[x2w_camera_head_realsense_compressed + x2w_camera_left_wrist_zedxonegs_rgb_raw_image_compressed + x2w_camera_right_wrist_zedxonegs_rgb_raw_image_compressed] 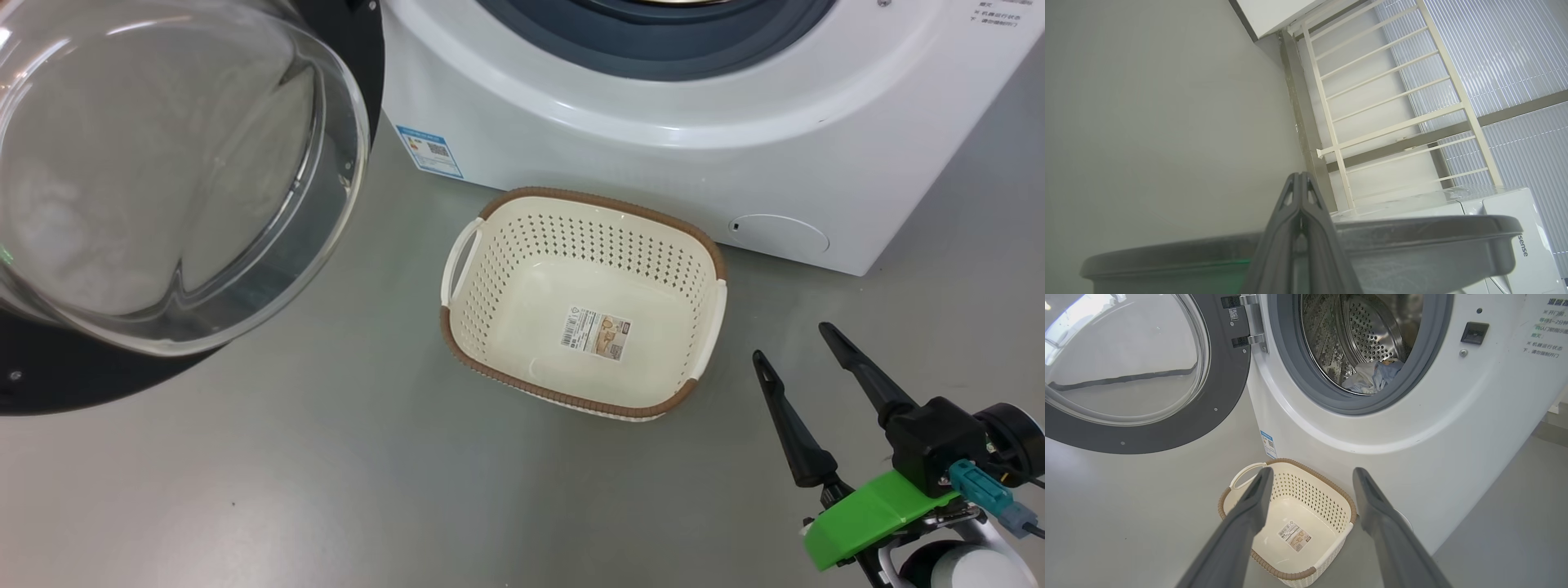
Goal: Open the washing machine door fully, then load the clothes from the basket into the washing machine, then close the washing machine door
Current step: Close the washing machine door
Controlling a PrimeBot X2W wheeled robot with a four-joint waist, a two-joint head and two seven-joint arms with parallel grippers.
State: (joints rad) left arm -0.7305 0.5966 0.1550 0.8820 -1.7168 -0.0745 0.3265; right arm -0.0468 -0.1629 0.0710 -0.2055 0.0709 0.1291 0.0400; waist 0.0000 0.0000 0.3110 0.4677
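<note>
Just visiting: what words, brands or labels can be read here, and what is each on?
"sense": on a white appliance, in the left wrist view.
Chinese notice on the washing machine: too small to read surely.
Blue label at its lower corner: too small.
Label on the basket bottom: too small.
Sticker on the washing machine door: too small.

Right claw (1312,473), spread wide, points toward the basket (1314,498) — clothes (1372,377) lie inside the washing machine (1453,416).

Clothes (1372,375) lie in the washing machine (1453,428), door (1222,396) wide open, basket (1310,494) in front.
</note>
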